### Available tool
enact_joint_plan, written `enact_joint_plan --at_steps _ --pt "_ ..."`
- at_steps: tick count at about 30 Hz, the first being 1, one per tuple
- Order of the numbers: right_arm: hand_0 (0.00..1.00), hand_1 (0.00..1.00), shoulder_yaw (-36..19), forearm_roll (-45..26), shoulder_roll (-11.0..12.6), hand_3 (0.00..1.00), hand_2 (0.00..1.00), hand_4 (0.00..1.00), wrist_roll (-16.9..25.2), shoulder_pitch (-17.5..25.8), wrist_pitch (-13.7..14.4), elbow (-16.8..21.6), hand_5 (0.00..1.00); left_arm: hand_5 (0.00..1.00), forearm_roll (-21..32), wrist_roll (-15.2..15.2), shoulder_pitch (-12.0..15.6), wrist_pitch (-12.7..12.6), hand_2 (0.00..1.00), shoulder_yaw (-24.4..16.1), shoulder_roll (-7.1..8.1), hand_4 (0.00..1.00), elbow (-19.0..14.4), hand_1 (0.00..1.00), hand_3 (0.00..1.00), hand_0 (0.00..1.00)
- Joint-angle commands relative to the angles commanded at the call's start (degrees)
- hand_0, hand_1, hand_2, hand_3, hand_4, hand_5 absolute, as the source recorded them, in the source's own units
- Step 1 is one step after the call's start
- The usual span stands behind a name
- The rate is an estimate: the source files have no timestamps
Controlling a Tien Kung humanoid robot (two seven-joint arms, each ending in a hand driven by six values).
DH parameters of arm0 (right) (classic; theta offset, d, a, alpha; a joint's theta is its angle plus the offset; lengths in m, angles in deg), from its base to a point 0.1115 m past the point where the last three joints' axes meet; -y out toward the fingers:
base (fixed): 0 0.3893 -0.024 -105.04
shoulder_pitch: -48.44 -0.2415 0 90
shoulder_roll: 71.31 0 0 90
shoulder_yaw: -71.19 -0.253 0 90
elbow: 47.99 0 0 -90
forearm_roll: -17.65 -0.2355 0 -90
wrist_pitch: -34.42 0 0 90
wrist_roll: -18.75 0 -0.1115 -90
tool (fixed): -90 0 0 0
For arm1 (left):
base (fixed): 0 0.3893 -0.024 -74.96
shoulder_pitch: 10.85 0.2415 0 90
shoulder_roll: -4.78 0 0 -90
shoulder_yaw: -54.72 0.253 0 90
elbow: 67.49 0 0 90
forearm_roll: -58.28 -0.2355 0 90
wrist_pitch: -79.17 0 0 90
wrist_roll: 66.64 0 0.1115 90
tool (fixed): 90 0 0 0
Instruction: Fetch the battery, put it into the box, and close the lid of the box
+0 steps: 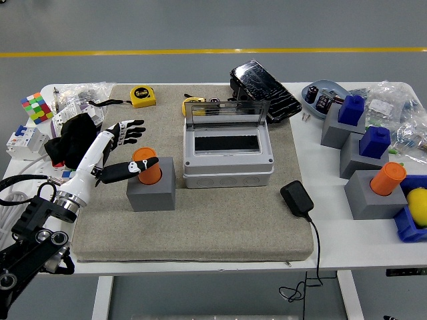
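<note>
1. Head view — the task's things. The orange cylindrical battery (147, 166) stands upright in the top of a grey block holder (151, 187) at the left of the grey felt mat (200, 227). Just to its right sits the grey plastic junction box (228, 157), its clear hinged lid (225, 111) tilted up and back, the dark opening beneath it showing nothing inside.

2. Head view — the arms. The left hand (127, 150), black-fingered on a white forearm, reaches in from the lower left. Its fingers (132, 128) are spread open beyond the battery's far-left side, while the thumb (130, 169) lies across the battery's near side, touching or all but touching it. It is not yet closed around the battery, so I judge nothing is held. The right hand is out of sight.

3. Head view — progress. None of the three steps looks finished: the battery is in its holder, the box is unfilled, the lid is up. The fetch seems only just begun — left are closing the fingers on the battery, lifting it clear, carrying it right into the opening, and swinging the lid down.

4. Head view — the rest. A second orange cylinder (388, 178) stands in another grey block at the far right, well apart from the hand.
</note>
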Motion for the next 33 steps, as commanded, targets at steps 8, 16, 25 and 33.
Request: enact_joint_plan --at_steps 8,16,25,33 --pt "0.674 0.677 -0.4 0.2 0.0 0.541 0.691 0.911 0.0 -0.2 0.0 0.2 0.520 0.135 3.5 -2.6 -1.5 -1.6 0.747 4.8 -0.57 0.998 1.1 0.753 0.733 0.691" --pt "0.673 0.677 -0.6 0.2 0.1 0.541 0.691 0.911 0.0 0.0 0.0 0.1 0.519 0.002 14.6 -9.9 -4.3 -3.9 0.523 9.1 -1.32 0.998 2.8 0.572 0.516 0.607" --pt "0.672 0.677 -1.0 0.5 -0.2 0.541 0.691 0.911 0.0 0.0 0.0 0.4 0.519 0.002 19.2 -11.2 -6.4 -3.4 0.451 12.8 -1.84 0.998 4.3 0.463 0.483 0.581" --pt "0.672 0.677 -1.4 0.6 -0.2 0.542 0.691 0.911 0.0 0.1 0.0 0.4 0.520 0.002 22.1 -11.4 -7.7 -2.4 0.442 14.8 -2.20 0.992 4.9 0.421 0.480 0.538"
